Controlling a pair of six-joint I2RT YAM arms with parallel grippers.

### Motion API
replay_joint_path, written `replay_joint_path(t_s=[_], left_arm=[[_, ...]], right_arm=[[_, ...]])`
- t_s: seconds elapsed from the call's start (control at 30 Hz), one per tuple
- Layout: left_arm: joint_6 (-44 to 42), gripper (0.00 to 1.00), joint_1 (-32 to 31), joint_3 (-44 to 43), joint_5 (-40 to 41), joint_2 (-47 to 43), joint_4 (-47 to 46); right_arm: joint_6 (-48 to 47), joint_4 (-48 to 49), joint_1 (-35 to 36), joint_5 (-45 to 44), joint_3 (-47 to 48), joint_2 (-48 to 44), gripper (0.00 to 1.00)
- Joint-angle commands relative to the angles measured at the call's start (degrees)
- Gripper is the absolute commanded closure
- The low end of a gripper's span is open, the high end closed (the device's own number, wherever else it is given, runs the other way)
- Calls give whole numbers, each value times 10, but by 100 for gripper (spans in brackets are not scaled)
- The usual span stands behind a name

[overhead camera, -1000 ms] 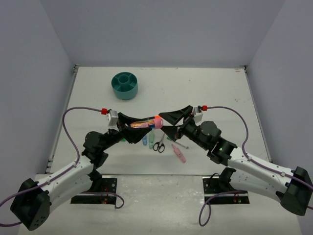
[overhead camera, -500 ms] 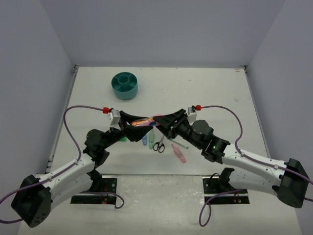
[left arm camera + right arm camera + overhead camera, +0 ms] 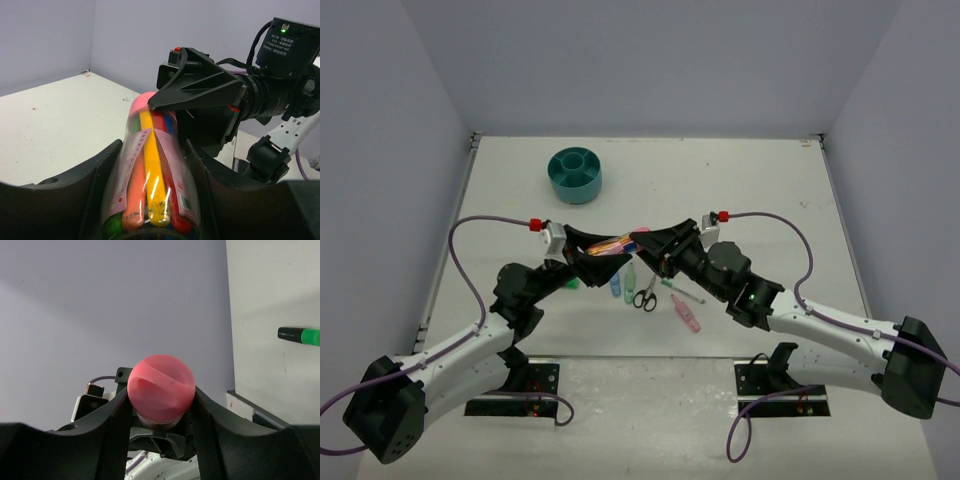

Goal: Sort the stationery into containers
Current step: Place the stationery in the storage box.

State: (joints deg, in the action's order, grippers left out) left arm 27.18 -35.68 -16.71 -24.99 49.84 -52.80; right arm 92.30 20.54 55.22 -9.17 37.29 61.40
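Well apart from the round teal plastic organiser [image 3: 575, 175], the left gripper [image 3: 154, 150] is gripping a clear plastic marker-filled tube [image 3: 150, 200] while the right gripper [image 3: 161, 400] is clamping its rounded pink cap [image 3: 161, 382] (a handover, seemingly; next the left gripper needs to let go).

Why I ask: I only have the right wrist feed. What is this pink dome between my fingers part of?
Observer: It is the pink cap of a clear tube packed with coloured markers.
Operator: Is anything supporting the tube's other end?
Observer: Yes, the left hand grips the tube body, holding it in the air above the table.
Operator: Where is the container?
Observer: The teal organiser stands at the back left of the table, far from the tube.
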Motion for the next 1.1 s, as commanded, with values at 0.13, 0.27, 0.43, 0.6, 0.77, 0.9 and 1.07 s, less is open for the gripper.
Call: replay_joint_path(t_s=[0.13, 0.27, 0.43, 0.6, 0.77, 0.9, 1.07], left_arm=[[-28, 39, -11, -83, -35, -23, 91], [-46, 2, -11, -118, -18, -33, 182], [-70, 0, -11, -166, -26, -27, 274], [-65, 0, -11, -171, -47, -14, 283], [-72, 1, -11, -192, -85, 6, 309], [-62, 3, -11, -206, -138, 34, 301], [-42, 5, -10, -202, -146, 47, 269]], right_arm=[[-167, -59, 4, -37, 90, 8, 100], [-287, -110, 3, -30, 138, 8, 100], [-426, -191, 3, -34, 208, 6, 100], [-532, -207, 3, -15, 229, -16, 100], [-649, -335, 3, 26, 316, -4, 100], [-710, -465, 5, 36, 404, 31, 100], [-742, -529, 10, 21, 428, 48, 100]])
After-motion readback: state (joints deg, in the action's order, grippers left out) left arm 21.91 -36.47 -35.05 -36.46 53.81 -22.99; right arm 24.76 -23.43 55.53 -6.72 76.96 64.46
